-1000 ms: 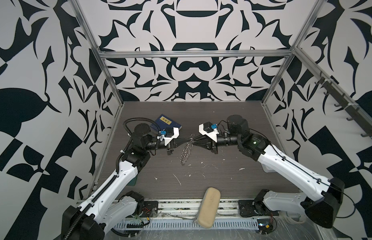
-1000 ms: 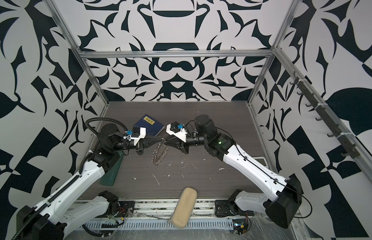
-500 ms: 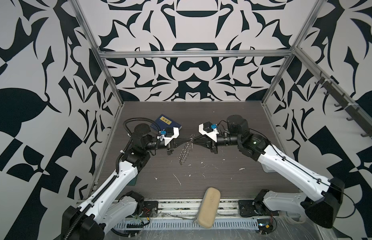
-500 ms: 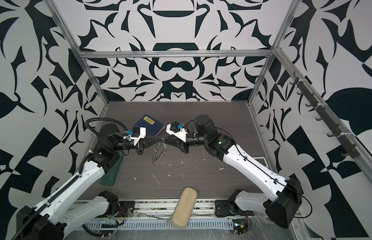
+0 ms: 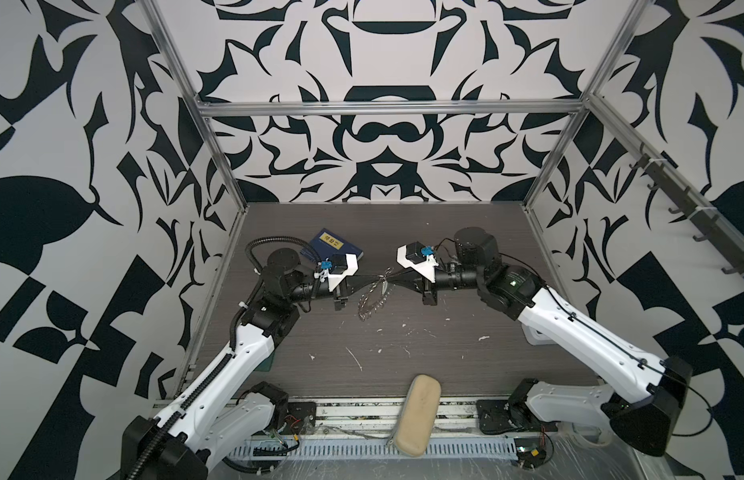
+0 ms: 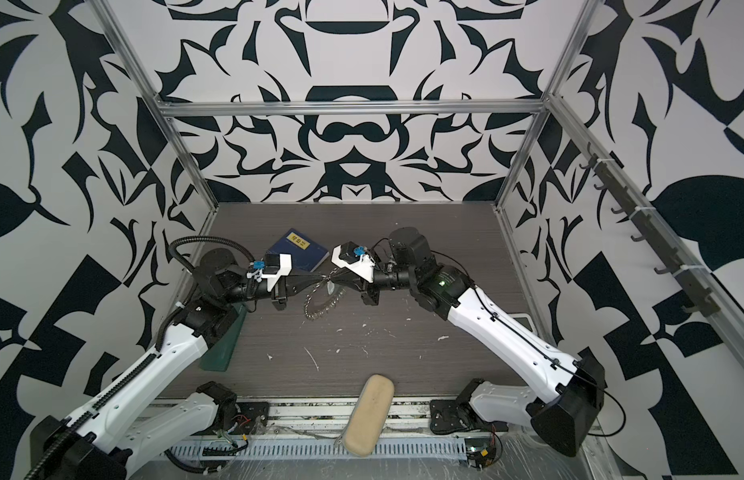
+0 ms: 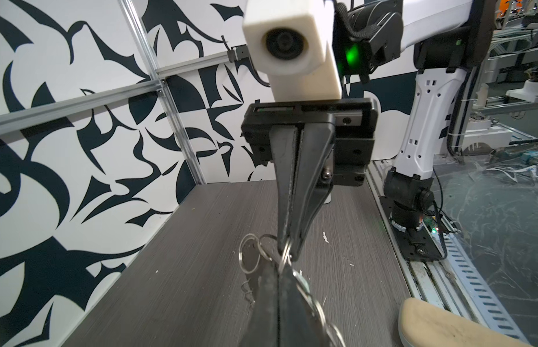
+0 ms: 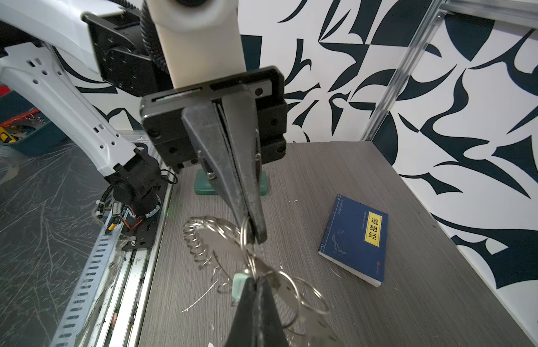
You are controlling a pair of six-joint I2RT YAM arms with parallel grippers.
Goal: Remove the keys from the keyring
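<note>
The keyring (image 5: 371, 302) (image 6: 319, 305), a flat grey metal ring with wire split rings along its rim, hangs tilted above the table between both grippers. My left gripper (image 5: 379, 277) (image 8: 256, 237) is shut on a split ring (image 8: 245, 232) at the keyring's upper edge. Tip to tip with it, my right gripper (image 5: 390, 282) (image 8: 258, 278) is shut on another wire ring (image 7: 286, 251). The keys' mint-green tag (image 8: 240, 284) (image 7: 304, 281) lies against the right fingertip. I cannot tell whether the tag itself is pinched. The key's blade is hidden.
A blue book (image 5: 337, 246) (image 8: 355, 238) lies behind the left gripper. A beige case (image 5: 418, 409) (image 7: 442, 326) rests on the front rail. A green block (image 6: 221, 344) sits under the left arm. White specks dot the dark table (image 5: 403, 357).
The right gripper's jaws have closed on the wire ring by the tag. Both arms have barely moved, but the hanging keyring has swung and turned.
</note>
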